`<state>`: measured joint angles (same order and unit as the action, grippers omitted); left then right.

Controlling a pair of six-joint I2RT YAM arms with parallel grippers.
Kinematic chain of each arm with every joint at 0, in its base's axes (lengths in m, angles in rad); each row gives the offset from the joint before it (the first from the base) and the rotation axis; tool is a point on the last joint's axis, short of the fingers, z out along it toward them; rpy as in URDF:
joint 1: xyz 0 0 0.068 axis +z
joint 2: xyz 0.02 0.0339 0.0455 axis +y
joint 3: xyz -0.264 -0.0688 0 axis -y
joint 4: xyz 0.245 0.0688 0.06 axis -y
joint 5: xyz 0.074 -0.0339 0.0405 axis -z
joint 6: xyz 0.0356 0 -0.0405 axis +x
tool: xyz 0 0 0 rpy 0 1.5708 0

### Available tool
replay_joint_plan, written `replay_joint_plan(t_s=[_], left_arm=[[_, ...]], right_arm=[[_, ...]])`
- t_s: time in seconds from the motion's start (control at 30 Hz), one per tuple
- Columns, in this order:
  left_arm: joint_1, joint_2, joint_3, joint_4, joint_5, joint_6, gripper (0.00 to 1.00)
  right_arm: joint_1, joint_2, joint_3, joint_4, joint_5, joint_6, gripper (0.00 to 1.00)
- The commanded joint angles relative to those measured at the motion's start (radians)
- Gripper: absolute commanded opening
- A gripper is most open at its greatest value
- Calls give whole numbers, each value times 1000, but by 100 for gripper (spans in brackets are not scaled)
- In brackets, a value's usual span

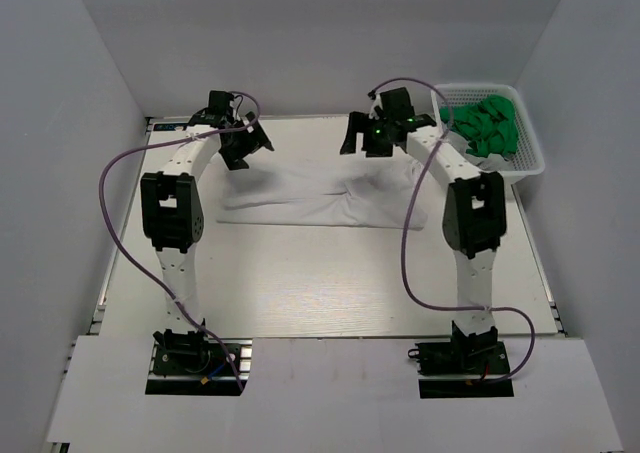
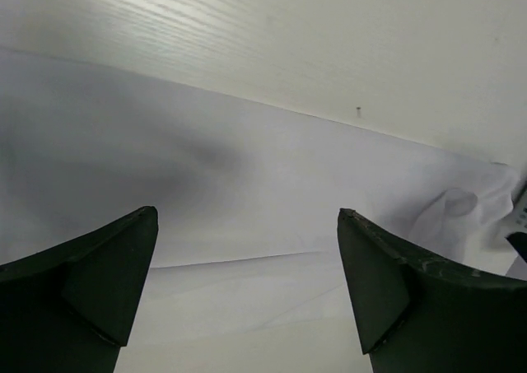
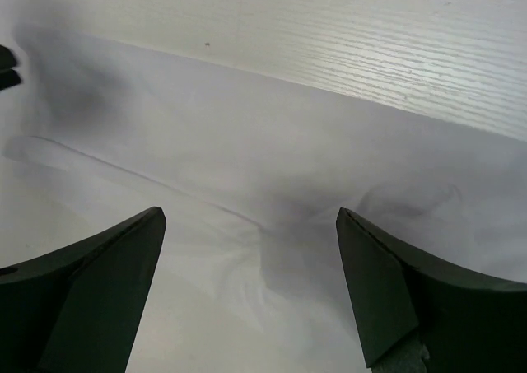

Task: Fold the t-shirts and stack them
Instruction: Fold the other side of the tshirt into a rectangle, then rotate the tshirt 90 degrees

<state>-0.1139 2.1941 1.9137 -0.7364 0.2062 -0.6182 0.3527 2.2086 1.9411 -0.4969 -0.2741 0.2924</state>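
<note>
Both arms are over the white t-shirt (image 1: pixel 320 201). The left gripper (image 1: pixel 246 145) has its jaws wide apart and so does the right gripper (image 1: pixel 362 139), with nothing held. The shirt lies beneath and between them, apparently part-folded into a long band. Cross-folds and stacking look undone. Green cloth (image 1: pixel 488 123) sits in the basket (image 1: pixel 530 165) just right of the right gripper.

From above, the white t-shirt (image 1: pixel 320 198) shows its right end mostly clear beside the right arm (image 1: pixel 440 163), and the left gripper (image 1: pixel 250 148) and right gripper (image 1: pixel 365 141) cover parts of its far edge; its neckline cannot be made out. Right of the shirt, the green cloth (image 1: pixel 490 123) bunched in the mesh basket (image 1: pixel 530 161) cannot be counted. Both wrist views cut the shirt at their edges, and each crops a dark bit (image 2: pixel 519 245) past recognition.
</note>
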Motion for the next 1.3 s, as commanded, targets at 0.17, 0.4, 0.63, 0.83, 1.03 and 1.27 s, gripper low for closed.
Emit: replay_joint_plan(t_s=[0.17,0.4,0.63,0.83,1.03,1.27], left_arm=[[-20,1,-71,40,56,63,100],[-20,1,-203,-12,-73,60,100],[-59,-152,-618,-18,50,-4,100],[-274,-390,-1013,-15,644,17,100],[-379,-531,-801,-283,555,64,100],[-391,-694,-705,-207,524,28,100]], right_arm=[[-11,-286,-322,81,95,126,90],[-15,-346,-542,61,137,166,90],[-14,-203,-500,126,96,182,90],[-12,8,-230,305,6,107,90],[-6,220,156,213,-215,-91,90],[-1,18,73,218,-119,-139,90]])
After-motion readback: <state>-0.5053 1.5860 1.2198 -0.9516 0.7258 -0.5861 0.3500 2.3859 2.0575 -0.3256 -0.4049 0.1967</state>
